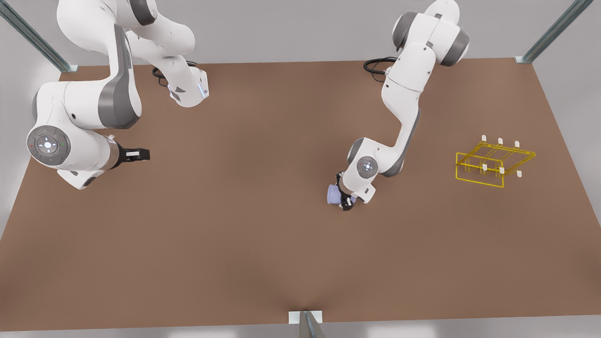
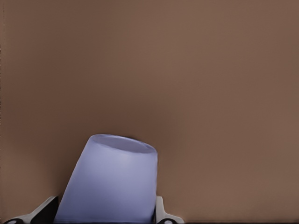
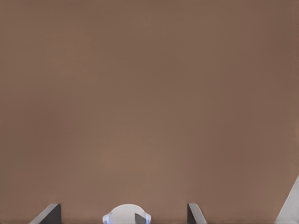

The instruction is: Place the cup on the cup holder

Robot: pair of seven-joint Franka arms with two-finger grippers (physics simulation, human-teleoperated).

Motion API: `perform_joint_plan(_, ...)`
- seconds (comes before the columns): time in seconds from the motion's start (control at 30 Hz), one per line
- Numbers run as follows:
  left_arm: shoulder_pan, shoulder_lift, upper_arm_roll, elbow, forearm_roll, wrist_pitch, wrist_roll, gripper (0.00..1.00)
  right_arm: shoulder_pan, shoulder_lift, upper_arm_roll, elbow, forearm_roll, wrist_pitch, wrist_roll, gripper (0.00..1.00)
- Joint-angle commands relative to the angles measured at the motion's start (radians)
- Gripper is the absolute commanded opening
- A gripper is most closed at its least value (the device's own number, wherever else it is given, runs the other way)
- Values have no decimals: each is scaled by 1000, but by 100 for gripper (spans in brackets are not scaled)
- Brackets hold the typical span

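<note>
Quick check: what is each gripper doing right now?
Left gripper: shut on the cup, mid-table.
Right gripper: open, holding nothing, waiting at the front view's left.

A brown matte surface fills the work cell, plain and unmarked from edge to edge. Grey metal frame struts rise at its far corners, one toward the front view's left and one toward the front view's right, each on a small pale foot at the surface's edge. A third strut stands at the middle of the near edge. Black cables loop on the surface near its far edge. Pale grey walls lie beyond.
</note>
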Motion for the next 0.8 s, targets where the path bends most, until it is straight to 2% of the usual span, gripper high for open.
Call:
perform_joint_plan(0.0,2,-1,-4,0,1,0,49,100,-1,-1,0,0,-4,-5,6,100)
perform_joint_plan(0.1,4,1,-6,0,0,0,53,99,2,-1,0,0,-4,-5,6,100)
perform_joint_plan(0.13,5,1,-6,0,-2,0,53,80,0,-1,0,0,-4,-5,7,100)
perform_joint_plan(0.3,14,5,-3,48,-31,-30,46,80,0,-1,0,0,-4,-5,7,100)
perform_joint_plan(0.33,34,2,-1,106,-42,-134,36,81,0,-1,0,0,-4,-5,7,100)
perform_joint_plan(0.37,33,2,20,187,-31,-326,27,82,0,-1,0,0,-4,-5,7,100)
perform_joint_plan(0.4,33,2,69,252,-32,-423,30,82,0,-1,0,0,-4,-5,7,100)
perform_joint_plan(0.43,-85,-18,251,275,-32,-506,39,82,0,-1,0,0,-4,-5,7,100)
perform_joint_plan(0.47,-370,-10,635,273,-40,-566,73,82,0,-1,0,0,-4,-5,7,100)
perform_joint_plan(0.5,-542,62,877,272,-20,-628,127,82,0,-1,0,0,-4,-5,7,100)
perform_joint_plan(0.53,-656,127,1057,272,127,-694,167,82,0,-1,0,-1,-4,-5,6,100)
perform_joint_plan(0.57,-737,196,1195,270,133,-718,216,82,0,-1,0,-1,-4,-5,7,100)
perform_joint_plan(0.63,-802,280,1301,261,139,-768,259,82,2,-1,0,-3,-4,-5,7,100)
perform_joint_plan(0.73,-857,392,1319,224,222,-774,259,82,2,-1,0,-3,-4,-5,7,100)
perform_joint_plan(0.77,-898,423,1332,162,308,-756,257,82,0,-1,0,-3,-4,-5,6,100)
